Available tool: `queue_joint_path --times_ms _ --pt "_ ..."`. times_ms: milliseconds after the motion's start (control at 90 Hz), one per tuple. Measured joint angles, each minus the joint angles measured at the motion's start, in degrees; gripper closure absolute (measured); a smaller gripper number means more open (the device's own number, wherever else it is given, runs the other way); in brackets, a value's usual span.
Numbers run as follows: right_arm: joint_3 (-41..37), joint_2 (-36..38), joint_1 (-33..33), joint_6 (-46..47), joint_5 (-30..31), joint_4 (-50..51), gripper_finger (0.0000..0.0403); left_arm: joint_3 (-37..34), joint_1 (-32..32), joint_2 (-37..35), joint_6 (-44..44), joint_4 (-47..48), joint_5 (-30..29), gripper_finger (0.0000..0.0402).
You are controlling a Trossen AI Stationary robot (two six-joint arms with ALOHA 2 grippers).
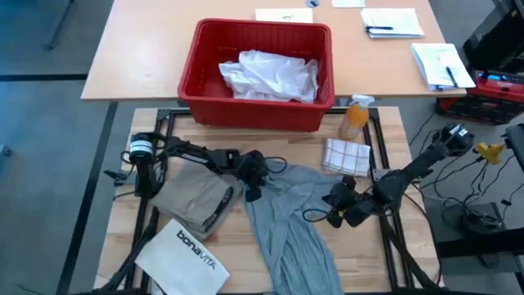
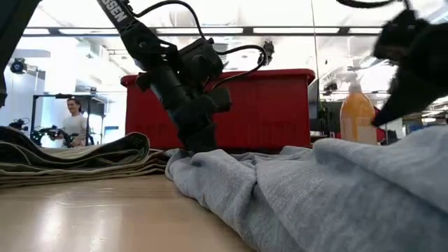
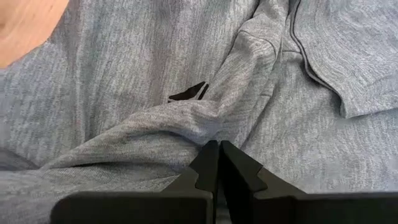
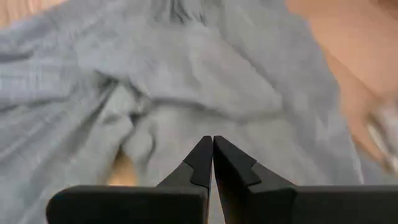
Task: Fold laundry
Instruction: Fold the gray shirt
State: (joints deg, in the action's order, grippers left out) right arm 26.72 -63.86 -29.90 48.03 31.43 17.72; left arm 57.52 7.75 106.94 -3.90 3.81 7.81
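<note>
Between my two grippers lies the crumpled grey cotton T-shirt [image 1: 291, 217], long axis running toward me. Left gripper [image 1: 252, 187] touches its upper-left edge, right gripper [image 1: 336, 215] hovers above its right; both have fingers together, nothing pinched.

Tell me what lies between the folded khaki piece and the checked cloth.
In the high view, the crumpled grey T-shirt fills that stretch, with the left pincer down on its edge beside the khaki piece; checked cloth.

Bright ceiling light strips [image 2: 210, 30] run over a white room, where a person [image 2: 72, 120] stands far behind the table [image 1: 147, 49].
</note>
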Motion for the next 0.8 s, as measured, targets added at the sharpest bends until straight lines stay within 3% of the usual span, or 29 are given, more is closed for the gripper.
queue_joint_path --times_ms 144,400,589,800 --pt "0.0 0.0 12.6 -11.5 -18.0 -7.9 0.0403 -0.1 0.0 -1.5 0.3 0.3 -0.2 0.0402" --pt "0.9 -1.5 27.4 -27.7 -31.2 -17.2 0.0402 0.0 0.0 -5.6 0.6 -1.0 -0.3 0.0402" --pt "4.0 -8.5 30.9 -35.5 -38.1 -20.1 0.0368 0.0 0.0 -6.9 0.5 -1.0 -2.2 0.0402" --pt "12.4 -19.7 31.5 -43.5 -39.4 -17.7 0.0284 0.0 -0.2 -6.9 0.3 -1.8 -2.4 0.0402"
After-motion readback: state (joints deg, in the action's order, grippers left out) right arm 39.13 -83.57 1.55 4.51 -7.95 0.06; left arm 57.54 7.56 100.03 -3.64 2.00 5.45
